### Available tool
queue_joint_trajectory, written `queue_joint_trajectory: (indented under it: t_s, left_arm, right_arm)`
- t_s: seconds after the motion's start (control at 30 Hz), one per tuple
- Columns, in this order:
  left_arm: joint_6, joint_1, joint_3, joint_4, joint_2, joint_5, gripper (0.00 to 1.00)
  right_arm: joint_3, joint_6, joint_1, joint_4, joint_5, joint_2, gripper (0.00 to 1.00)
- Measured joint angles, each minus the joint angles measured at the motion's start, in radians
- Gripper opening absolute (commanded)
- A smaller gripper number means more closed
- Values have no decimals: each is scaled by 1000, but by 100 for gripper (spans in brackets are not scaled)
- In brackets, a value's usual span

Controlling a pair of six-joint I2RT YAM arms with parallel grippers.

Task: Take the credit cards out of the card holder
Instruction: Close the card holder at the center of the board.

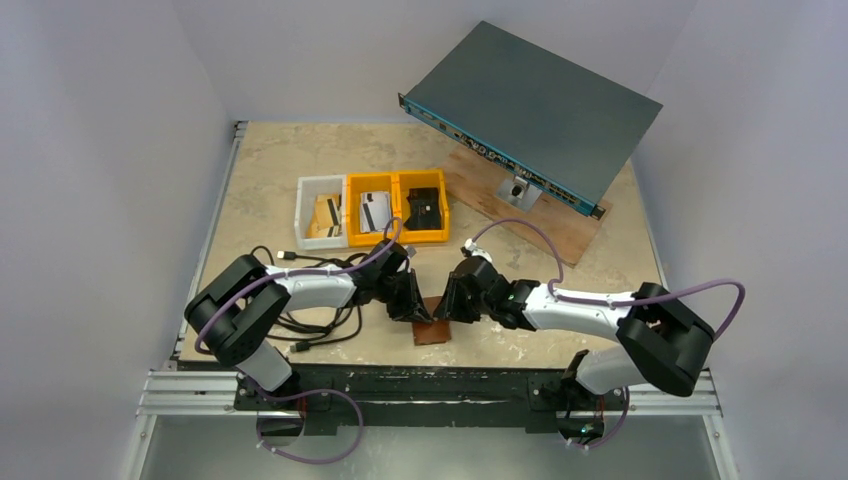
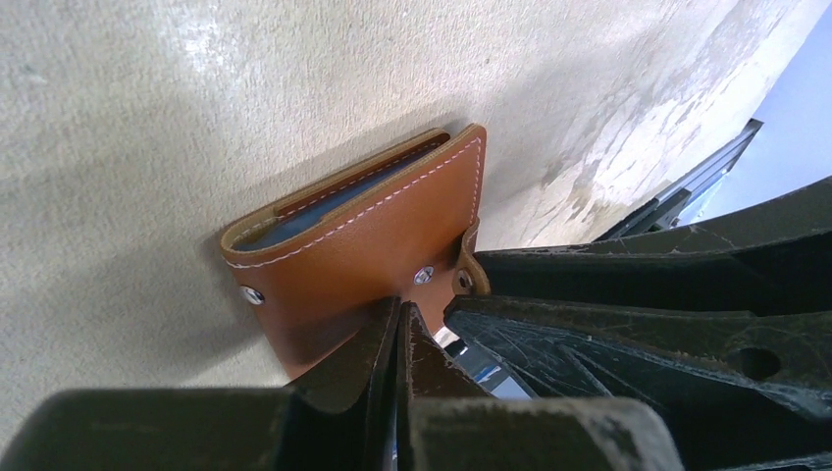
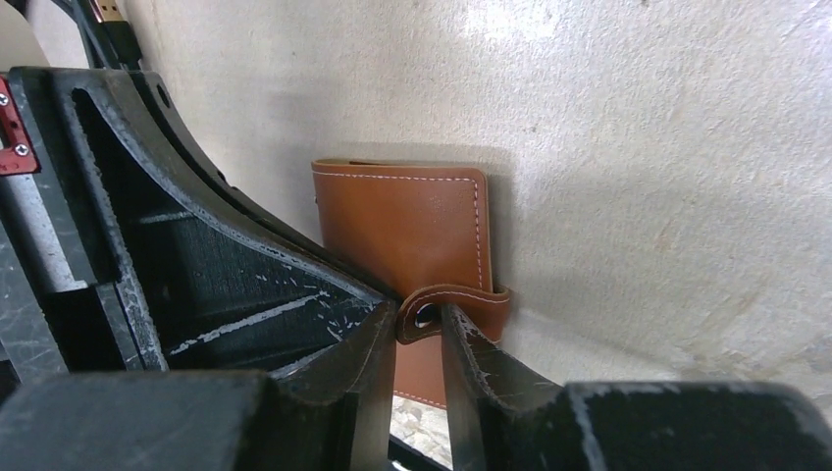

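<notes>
Near the counter (image 1: 280, 170) edge, the left end effector (image 2: 397, 312) clamps the card holder (image 2: 363, 245) steady. The right end effector (image 3: 418, 322), slightly parted, straddles its snap tab (image 3: 473, 299), probably to unfasten.

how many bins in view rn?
3, side by side in one row: white bin at left, middle yellow bin, right yellow bin. The raised grey chassis could hide something at the far right.
</notes>
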Motion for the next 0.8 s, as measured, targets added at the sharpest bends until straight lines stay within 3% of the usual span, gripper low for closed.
queue_joint_trajectory:
  t_s: [0.3,0.6,0.8]
  left_arm:
    - [31,-1,0,-39,-25,-18,0]
    - [90,-4,15,-149,-122,-59,0]
    - [121,-4,18,-215,-198,-85,2]
  right_arm:
    - [5,22,2,20,-8,31,23]
    - [10,47,5,48,-15,49,38]
    - [16,55,5,50,-17,49,41]
